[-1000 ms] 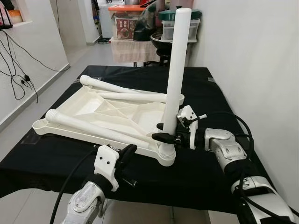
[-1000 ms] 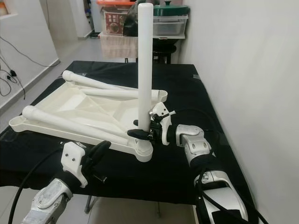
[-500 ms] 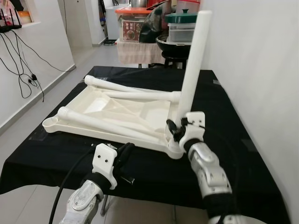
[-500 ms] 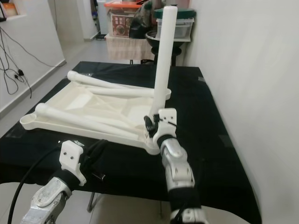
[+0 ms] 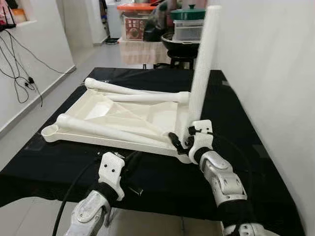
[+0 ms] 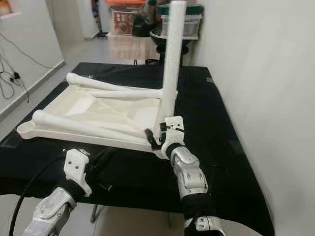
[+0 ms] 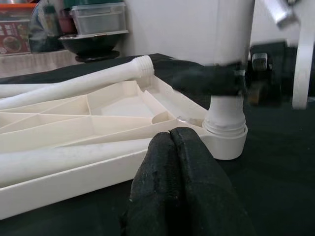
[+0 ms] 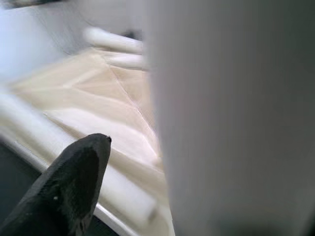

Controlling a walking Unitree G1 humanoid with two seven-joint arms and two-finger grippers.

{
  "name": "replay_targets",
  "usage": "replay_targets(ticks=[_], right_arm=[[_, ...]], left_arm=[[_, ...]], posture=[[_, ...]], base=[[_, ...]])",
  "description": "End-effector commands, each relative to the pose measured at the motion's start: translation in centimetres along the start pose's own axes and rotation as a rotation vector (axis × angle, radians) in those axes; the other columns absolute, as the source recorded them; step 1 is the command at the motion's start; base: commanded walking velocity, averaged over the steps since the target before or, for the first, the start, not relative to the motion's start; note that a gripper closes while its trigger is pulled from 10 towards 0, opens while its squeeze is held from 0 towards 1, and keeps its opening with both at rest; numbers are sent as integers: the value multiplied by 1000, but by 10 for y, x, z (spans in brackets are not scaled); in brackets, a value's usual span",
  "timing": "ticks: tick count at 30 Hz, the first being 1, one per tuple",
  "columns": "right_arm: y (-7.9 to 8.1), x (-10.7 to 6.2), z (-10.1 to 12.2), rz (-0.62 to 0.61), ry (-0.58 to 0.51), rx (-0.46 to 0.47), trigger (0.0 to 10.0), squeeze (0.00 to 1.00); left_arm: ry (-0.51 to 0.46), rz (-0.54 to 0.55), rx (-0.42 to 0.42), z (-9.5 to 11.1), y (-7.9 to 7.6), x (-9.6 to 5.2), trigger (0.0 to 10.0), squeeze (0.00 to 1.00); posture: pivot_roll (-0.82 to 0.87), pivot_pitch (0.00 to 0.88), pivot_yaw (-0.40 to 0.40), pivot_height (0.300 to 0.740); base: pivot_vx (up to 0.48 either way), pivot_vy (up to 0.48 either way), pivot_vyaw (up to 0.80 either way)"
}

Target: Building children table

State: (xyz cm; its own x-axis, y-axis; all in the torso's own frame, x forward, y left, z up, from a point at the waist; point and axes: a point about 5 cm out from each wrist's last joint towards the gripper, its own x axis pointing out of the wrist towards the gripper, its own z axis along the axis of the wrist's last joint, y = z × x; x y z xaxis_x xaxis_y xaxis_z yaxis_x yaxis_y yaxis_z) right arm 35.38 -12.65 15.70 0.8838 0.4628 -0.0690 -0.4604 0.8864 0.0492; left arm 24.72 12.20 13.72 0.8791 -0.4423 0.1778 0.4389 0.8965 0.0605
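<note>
The white children's tabletop (image 5: 123, 114) lies upside down on the black-covered table (image 5: 236, 118). One white leg (image 5: 201, 69) stands in its near right corner socket, leaning slightly. Three more legs lie across the tabletop, the nearest one (image 5: 108, 130) running along its front edge. My right gripper (image 5: 183, 141) is at the standing leg's base; one black finger (image 8: 74, 187) sits apart from the leg (image 8: 231, 118), and the other is hidden behind it. My left gripper (image 7: 170, 135) hovers low before the tabletop's front edge, shut and holding nothing.
A white wall (image 5: 270, 73) runs close along the table's right side. Storage boxes and a dark pot (image 5: 187, 29) stand behind the far edge. Cables (image 5: 19, 73) hang on the left wall. Open floor lies left of the table.
My right arm has swung from the leg's right side round to its front, forearm now pointing away from me. Its finger has come off the leg. The left arm stays put.
</note>
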Motion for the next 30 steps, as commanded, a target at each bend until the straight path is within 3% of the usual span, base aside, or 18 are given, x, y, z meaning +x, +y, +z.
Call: replay_targets(ticks=[1,6,7,12,13,18,24,28,29,30], right_arm=[[9,6,10,178,-30,-61,10000,0],[4,7,11,309,3,-112,10000,0],[0,6,10,491,68,-142,10000,0],[-3,4,10,603,118,-128,10000,0],[-5,4,9,633,134,-96,157,0],[-10,3,7,667,149,-63,0,0],[-16,1,-2,635,171,-107,0,0],[-20,-2,-18,487,219,-163,0,0],[-24,-2,-30,236,259,-185,0,0],[-24,-2,-30,236,259,-185,0,0]], left_arm=[[20,-2,-10,-5,-1,-1,10000,0],[20,-3,-11,-6,-1,-1,10000,0],[20,-3,-12,-6,-2,-1,10000,0],[20,-3,-11,-6,-3,-2,10000,0],[19,-4,-11,-6,-3,-2,10000,0],[18,-3,-10,-5,-4,-2,10000,0],[13,-5,-12,-4,-5,-1,10000,0],[7,-6,-14,-3,-5,-1,10000,0],[6,-7,-15,-3,-5,-2,10000,0],[6,-7,-15,-3,-5,-2,10000,0]], posture=[[-22,0,-18,740],[-20,0,-19,740],[-14,0,-22,740],[-8,0,-23,740],[-6,0,-24,740],[1,0,-28,740],[0,0,-29,740],[-1,0,-37,740],[-3,0,-48,740],[-3,0,-48,740]], base=[[0,0,0],[0,0,0],[0,0,0],[0,0,0],[0,0,0],[0,0,0],[0,0,0],[0,0,0],[0,0,0],[0,0,0]])
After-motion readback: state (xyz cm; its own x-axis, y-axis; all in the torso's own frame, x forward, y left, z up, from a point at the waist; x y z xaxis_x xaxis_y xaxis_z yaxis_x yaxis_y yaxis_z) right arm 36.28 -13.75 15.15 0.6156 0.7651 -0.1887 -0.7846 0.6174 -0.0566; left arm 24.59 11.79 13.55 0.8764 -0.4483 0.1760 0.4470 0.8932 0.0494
